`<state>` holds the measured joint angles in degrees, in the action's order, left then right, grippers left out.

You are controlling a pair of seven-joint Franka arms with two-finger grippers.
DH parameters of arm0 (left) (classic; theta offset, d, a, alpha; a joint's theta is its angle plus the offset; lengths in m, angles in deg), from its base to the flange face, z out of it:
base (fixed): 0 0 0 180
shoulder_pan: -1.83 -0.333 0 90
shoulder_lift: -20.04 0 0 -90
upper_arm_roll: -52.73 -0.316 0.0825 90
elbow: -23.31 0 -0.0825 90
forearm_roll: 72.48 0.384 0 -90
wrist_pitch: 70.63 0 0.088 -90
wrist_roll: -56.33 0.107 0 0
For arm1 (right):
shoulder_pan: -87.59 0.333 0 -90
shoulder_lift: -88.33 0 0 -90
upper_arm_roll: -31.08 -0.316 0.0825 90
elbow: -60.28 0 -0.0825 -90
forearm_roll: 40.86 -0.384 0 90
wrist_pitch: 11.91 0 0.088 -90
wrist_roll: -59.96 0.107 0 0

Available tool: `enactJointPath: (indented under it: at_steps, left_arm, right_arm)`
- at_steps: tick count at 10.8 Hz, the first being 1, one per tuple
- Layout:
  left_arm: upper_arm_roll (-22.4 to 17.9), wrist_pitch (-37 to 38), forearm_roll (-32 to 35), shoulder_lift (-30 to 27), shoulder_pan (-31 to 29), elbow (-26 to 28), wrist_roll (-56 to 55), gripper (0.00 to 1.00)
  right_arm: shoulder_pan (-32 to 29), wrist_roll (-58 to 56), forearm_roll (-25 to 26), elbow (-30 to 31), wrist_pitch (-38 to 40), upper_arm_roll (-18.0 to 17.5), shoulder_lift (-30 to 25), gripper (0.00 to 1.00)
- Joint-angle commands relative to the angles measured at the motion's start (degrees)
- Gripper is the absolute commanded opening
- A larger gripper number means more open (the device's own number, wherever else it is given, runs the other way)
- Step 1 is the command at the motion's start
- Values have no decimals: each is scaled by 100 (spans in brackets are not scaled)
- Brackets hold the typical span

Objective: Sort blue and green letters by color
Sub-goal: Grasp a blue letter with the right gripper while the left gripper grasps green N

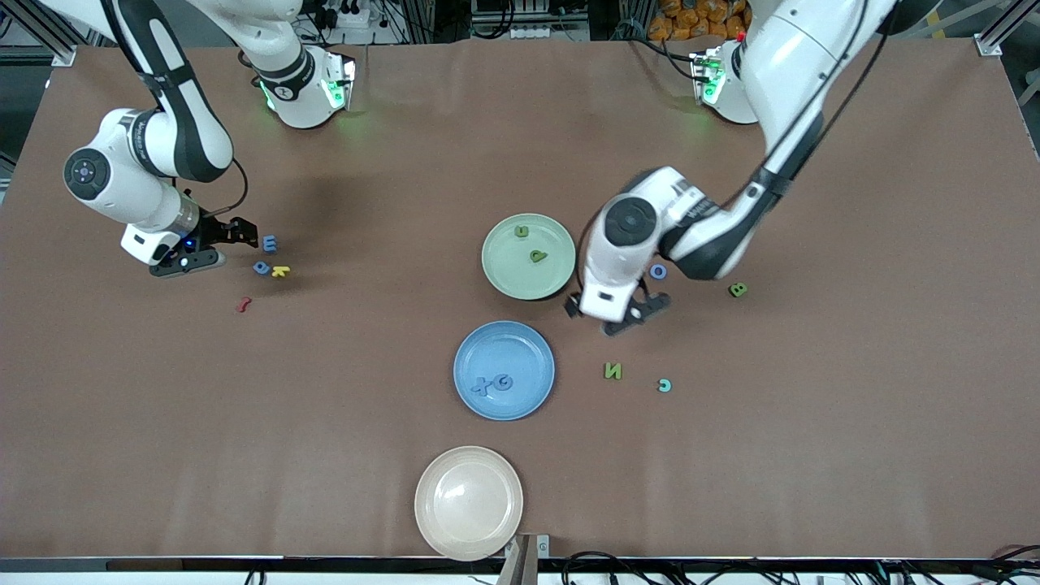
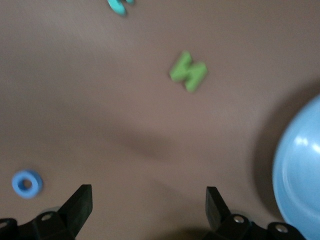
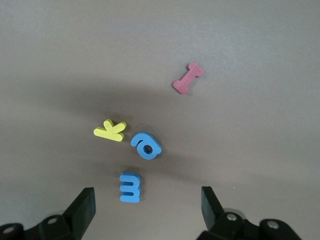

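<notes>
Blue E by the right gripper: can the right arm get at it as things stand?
Probably yes. The right gripper is open right beside the blue E, which lies flat on the table. The blue letter and yellow K lie nearer the front camera, apart from it.

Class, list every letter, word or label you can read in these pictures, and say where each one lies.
"E": blue letter on the table under the open right gripper.
"K": yellow letter beside it.
"N": green letter on the table; the open left gripper is over the table beside the green plate.
"B": green letter toward the left arm's end.
"X", "G": blue letters on the blue plate.
Arm markings: too small to read.
</notes>
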<state>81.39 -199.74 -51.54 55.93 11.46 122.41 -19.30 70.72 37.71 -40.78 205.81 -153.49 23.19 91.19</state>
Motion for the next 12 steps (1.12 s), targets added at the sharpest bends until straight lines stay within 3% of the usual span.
enactJointPath:
  at_steps: [1,5,8,12]
  left_arm:
    - [-440,79,383,330,-13,-357,232,100]
    - [-476,79,358,462,-84,-733,1084,100]
    - [-467,53,201,717,-119,-1006,2039,100]
    - [-467,-289,33,937,-32,-1060,3080,100]
  right_arm:
    - [-45,-700,-105,133,-361,-46,118,80]
    - [17,-1806,-61,142,-878,-73,416,65]
    - [26,-2404,-26,169,-1170,-73,619,60]
    - [43,-2415,-17,238,-1327,-213,724,51]
